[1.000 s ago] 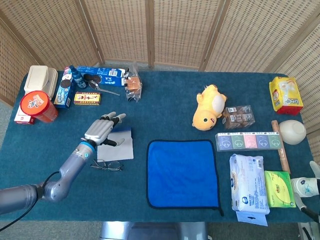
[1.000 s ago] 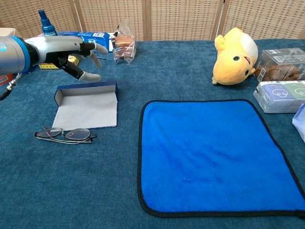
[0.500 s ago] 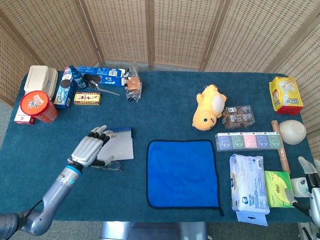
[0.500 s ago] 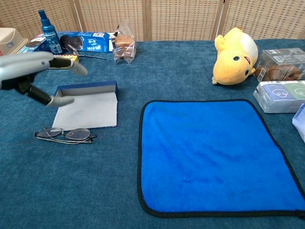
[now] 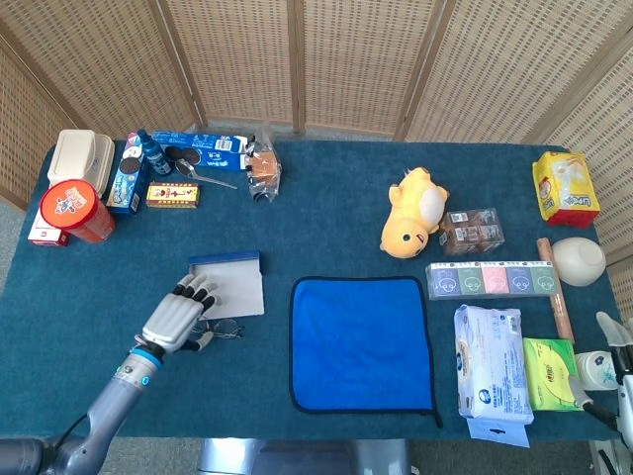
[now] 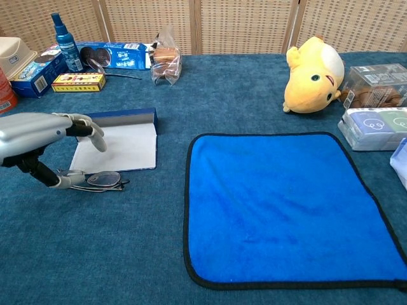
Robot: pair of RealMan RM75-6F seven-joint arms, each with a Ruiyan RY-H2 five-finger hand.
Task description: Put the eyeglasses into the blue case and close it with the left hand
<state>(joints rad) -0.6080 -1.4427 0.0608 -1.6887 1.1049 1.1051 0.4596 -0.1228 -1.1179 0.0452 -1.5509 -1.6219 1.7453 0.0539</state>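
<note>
Left hand (image 6: 44, 136): fingers apart, nothing in the grasp as far as we can judge. It hovers low over the left half of the eyeglasses (image 6: 95, 180), thumb down beside the frame, the other fingers reaching forward over the near edge of the case. Whether the thumb touches the frame we cannot tell.

Eyeglasses: folded, flat on the table (image 5: 326, 213), just in front of the case and still outside it. Their long axis runs left to right across our view, parallel to the case's near edge. Only the right lens shows clear of the hand.

Blue case (image 6: 121, 143): open, pale lining up, lid wall standing along its far side. It lies directly beyond the eyeglasses.

Right hand (image 5: 618, 361): at the table's far right edge, well apart from both items; only a sliver shows, so we cannot tell its state. We judge the left hand the nearer one by far.

Blue cloth (image 6: 280, 210): to the right of the case.
</note>
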